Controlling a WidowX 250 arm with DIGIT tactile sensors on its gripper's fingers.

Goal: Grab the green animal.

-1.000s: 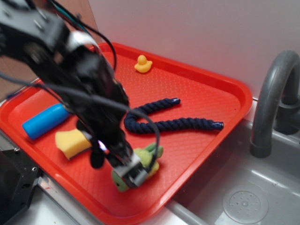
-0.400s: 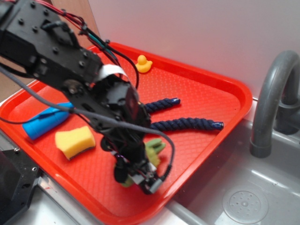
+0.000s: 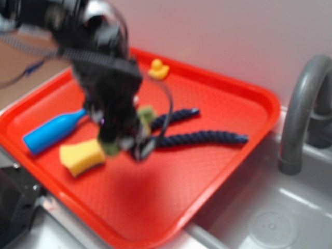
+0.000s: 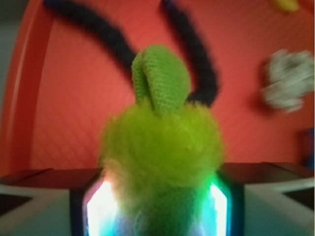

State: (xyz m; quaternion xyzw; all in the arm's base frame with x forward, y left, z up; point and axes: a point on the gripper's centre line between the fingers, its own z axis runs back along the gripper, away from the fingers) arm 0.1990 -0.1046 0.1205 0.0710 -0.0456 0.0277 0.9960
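Gripper (image 3: 124, 142) of the black robot arm (image 3: 98, 62) points down over the red plastic tray (image 3: 223, 150), clamped on the fuzzy lime-green plush animal (image 4: 162, 142), which hangs clear of the tray. The exterior view is motion-blurred and shows only green patches at the fingers. The wrist view shows the toy squeezed between both pads, one knitted limb pointing forward. On the tray lie a dark blue rope (image 3: 202, 137), yellow sponge (image 3: 80, 157), blue cylinder (image 3: 52, 133) and small yellow duck (image 3: 158, 69). A grey faucet (image 3: 301, 114) stands over the sink (image 3: 275, 212) beside the tray.
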